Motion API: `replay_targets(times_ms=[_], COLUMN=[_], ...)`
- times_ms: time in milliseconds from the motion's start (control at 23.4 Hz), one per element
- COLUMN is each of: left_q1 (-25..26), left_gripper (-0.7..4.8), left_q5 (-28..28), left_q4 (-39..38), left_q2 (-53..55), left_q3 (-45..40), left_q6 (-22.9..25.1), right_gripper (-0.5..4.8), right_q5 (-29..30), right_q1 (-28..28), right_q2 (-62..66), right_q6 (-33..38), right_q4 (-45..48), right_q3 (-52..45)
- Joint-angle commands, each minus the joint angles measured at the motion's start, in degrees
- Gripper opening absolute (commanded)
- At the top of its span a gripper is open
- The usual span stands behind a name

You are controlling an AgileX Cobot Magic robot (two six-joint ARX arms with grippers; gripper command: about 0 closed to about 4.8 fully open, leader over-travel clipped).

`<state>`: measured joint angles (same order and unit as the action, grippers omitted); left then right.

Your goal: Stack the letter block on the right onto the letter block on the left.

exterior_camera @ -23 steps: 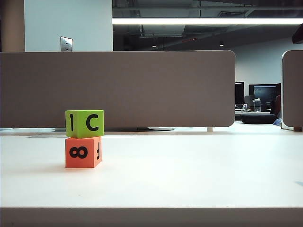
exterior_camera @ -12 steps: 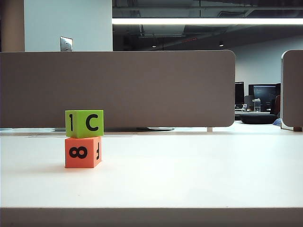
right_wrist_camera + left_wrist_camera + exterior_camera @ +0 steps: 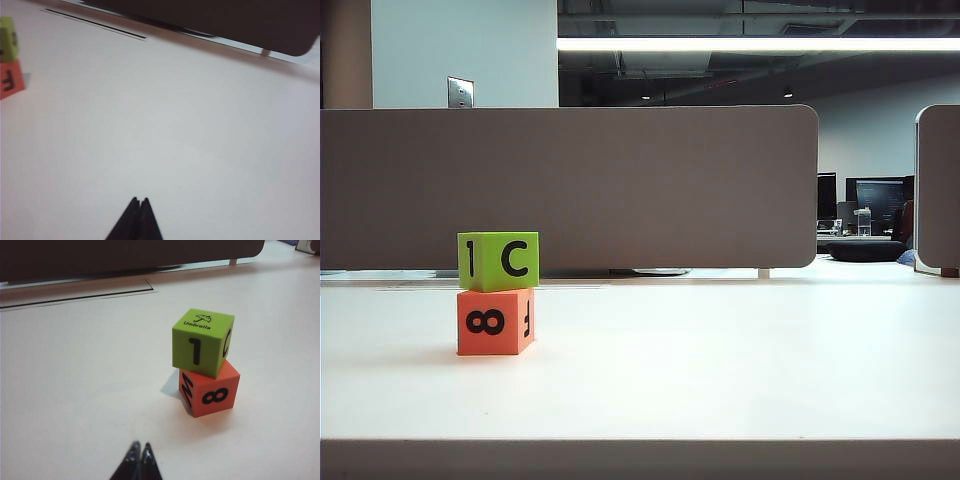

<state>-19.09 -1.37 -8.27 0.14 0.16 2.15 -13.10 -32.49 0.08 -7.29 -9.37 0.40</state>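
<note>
Spanning every view, the white table [image 3: 720, 360] carried a finished stack: the green block [image 3: 202, 342] was set on the orange block [image 3: 210, 392], slightly askew. Both stood ahead of the left hand [image 3: 139, 449], pressed together and empty, and well aside of the right hand [image 3: 138, 202], likewise pressed together. No containers were seen.

Low frontal exterior — wrists oblique
</note>
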Motion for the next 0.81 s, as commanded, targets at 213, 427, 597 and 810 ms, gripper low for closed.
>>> replay_targets(times_ms=[213,427,597,810], left_q1=[0.1,0.1,0.2,0.2], left_gripper=[-0.06,-0.06,-0.06,-0.06], left_q5=[-4.1,-8.5,-12.4,-12.3], left_q4=[1.7,2.4,3.1,7.8], left_q2=[0.1,0.4,2.4,2.9], left_q3=[0.2,0.2,0.2,0.2], left_q6=[1.0,1.6,2.1,2.7], right_gripper=[0.0,-0.01,-0.01,-0.01], right_q5=[17.8,17.9,15.2,14.2], right_q1=[22.0,29.3,29.4,29.4], right_q2=[0.0,0.0,0.0,0.0], right_q6=[-0.2,0.2,3.1,5.8], right_q4=[4.7,6.6,6.0,9.2], right_q3=[-0.3,-0.3,-0.3,-0.3])
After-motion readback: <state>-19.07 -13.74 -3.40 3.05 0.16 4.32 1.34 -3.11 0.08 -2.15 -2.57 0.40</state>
